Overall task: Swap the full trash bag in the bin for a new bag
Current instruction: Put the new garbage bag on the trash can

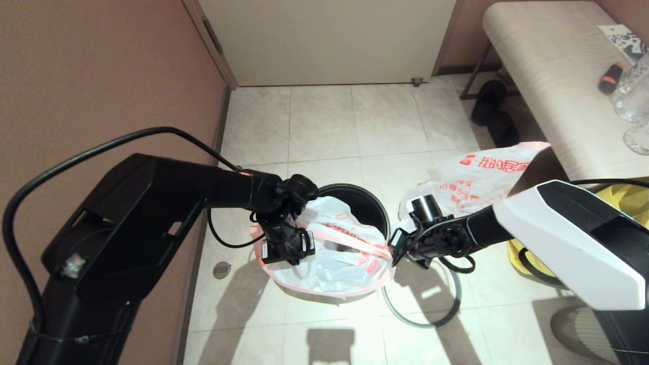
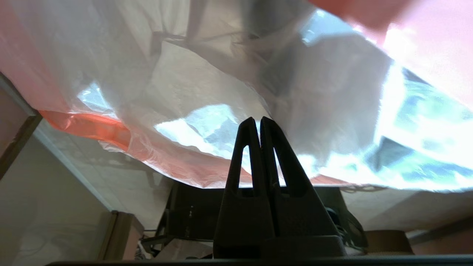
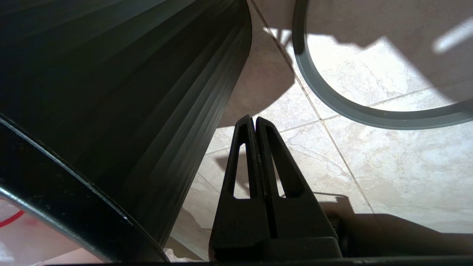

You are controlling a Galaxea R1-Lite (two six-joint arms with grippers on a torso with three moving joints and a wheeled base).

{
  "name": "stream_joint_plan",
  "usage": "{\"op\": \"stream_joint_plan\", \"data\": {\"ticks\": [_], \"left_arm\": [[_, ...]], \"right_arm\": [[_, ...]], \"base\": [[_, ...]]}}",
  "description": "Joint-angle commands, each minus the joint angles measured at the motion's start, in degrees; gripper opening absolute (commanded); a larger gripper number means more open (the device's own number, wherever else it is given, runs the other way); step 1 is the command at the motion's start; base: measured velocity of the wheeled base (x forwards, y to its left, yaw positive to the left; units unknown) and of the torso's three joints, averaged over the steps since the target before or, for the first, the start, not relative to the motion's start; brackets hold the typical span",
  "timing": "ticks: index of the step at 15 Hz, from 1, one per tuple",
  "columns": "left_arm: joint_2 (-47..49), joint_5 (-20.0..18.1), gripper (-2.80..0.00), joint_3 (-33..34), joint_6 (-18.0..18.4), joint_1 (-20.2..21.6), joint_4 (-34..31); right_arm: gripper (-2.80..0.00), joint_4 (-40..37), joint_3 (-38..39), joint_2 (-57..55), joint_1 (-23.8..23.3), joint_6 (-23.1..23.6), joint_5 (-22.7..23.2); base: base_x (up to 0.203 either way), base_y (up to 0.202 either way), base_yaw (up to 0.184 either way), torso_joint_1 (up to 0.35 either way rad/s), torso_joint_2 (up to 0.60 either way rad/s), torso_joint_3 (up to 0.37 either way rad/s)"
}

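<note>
Black bin [image 1: 372, 203] standing on tiled floor [image 1: 324, 126], centre of scene. New bag [image 1: 339, 248], translucent white with pink-red edge band, draped into and over bin mouth; near portion spilling over near and left rim, far rim left bare. Print in red visible on bag's right part.

Left end effector [image 1: 287, 253] positioned over near-left side of bin, against the plastic. Fingers [image 2: 255, 147] pressed together, closed; in left wrist view, tips lying against the film [image 2: 207, 92] with nothing seen caught between them. Hold on bag: not confirmed.

Right end effector [image 1: 396, 253] positioned at right side of bin, just beside pink edge band of new bag. Fingers [image 3: 255, 147] closed, tips together, nothing between them; right wrist view showing them outside ribbed black wall of bin [image 3: 147, 111], pointed toward floor [image 3: 388, 166].

Grey hoop [image 1: 446, 317] lying flat on floor, near-right of bin, detached from rim; partly under right arm. Same hoop [image 3: 332, 99] visible beyond right fingertips.

Full trash bag [image 1: 471, 185], white with bold red logo and characters, sitting on floor to right of bin, partly behind right arm.

Yellow bag [image 1: 626, 197] farther right, partly hidden by arm. Bench [image 1: 547, 81] along far right; dark shoes [image 1: 494, 114] on floor beneath its left edge. Door [image 1: 324, 40] at far side; brown wall [image 1: 101, 76] on left.
</note>
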State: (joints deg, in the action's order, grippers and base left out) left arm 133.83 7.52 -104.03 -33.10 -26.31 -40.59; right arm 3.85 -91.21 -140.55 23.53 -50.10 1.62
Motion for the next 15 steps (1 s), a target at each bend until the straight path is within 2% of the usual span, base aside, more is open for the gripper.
{"op": "stream_joint_plan", "data": {"ticks": [1,11,14,15], "left_arm": [[-2.8,-0.5,-2.80,0.9,-0.1,-0.5,-0.3],[-0.7,-0.5,-2.80,0.9,-0.3,-0.5,0.7],[-1.3,2.1,-2.80,-0.2,-1.7,-0.4,2.4],[-1.8,2.2,0.00,0.5,-1.7,-0.6,2.3]], "right_arm": [[-2.80,0.3,0.0,-0.1,0.0,-0.3,0.0],[-2.80,0.4,0.0,-0.2,0.0,-0.3,0.0],[-2.80,0.4,0.0,-0.2,0.0,-0.3,0.0],[-2.80,0.4,0.0,-0.2,0.0,-0.3,0.0]], "base": [[0.000,0.000,0.000,0.000,0.00,0.000],[0.000,0.000,0.000,0.000,0.00,0.000],[0.000,0.000,0.000,0.000,0.00,0.000],[0.000,0.000,0.000,0.000,0.00,0.000]]}}
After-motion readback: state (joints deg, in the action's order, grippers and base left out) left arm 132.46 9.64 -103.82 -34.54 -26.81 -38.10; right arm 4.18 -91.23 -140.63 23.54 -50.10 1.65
